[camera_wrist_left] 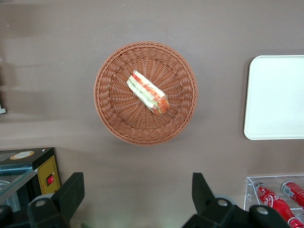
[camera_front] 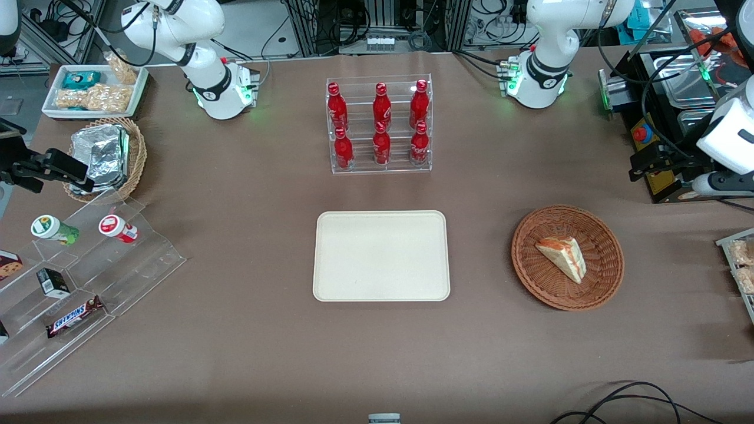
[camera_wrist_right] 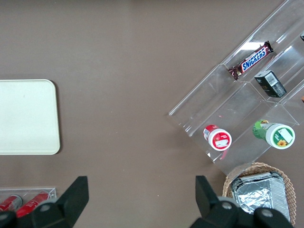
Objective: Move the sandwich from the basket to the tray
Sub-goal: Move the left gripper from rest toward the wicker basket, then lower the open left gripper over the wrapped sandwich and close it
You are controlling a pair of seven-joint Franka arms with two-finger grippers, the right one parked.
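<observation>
The sandwich [camera_front: 562, 257] lies on its side in the basket [camera_front: 607, 277], a pale wedge with orange-red and green layers showing along its cut edge in the left wrist view [camera_wrist_left: 148, 92]. It sits near the middle of the weave, its broad end toward 10 o'clock in the front view and its narrow tip toward 4 o'clock. The round reddish-brown basket [camera_wrist_left: 114, 118] rests on the brown table [camera_front: 247, 353] toward the working arm's end. The tray [camera_front: 381, 256] lies flat at the table's centre, at 9 o'clock from the basket and well apart from it, with nothing on it. A clear rack of red bottles [camera_front: 380, 125] stands farther from the front camera than the tray, at 12 o'clock from it. Toward the parked arm's end, a stepped clear display [camera_front: 88, 277] holds a Snickers bar [camera_front: 73, 318] and small tubs, and a tan basket of foil packages [camera_front: 103, 156] sits at 12 o'clock from it. The gripper [camera_wrist_left: 137, 197] hangs high above the table, clear of the basket and touching nothing, its jaws spread wide apart, both dark fingers [camera_wrist_left: 71, 192] visible in the left wrist view
</observation>
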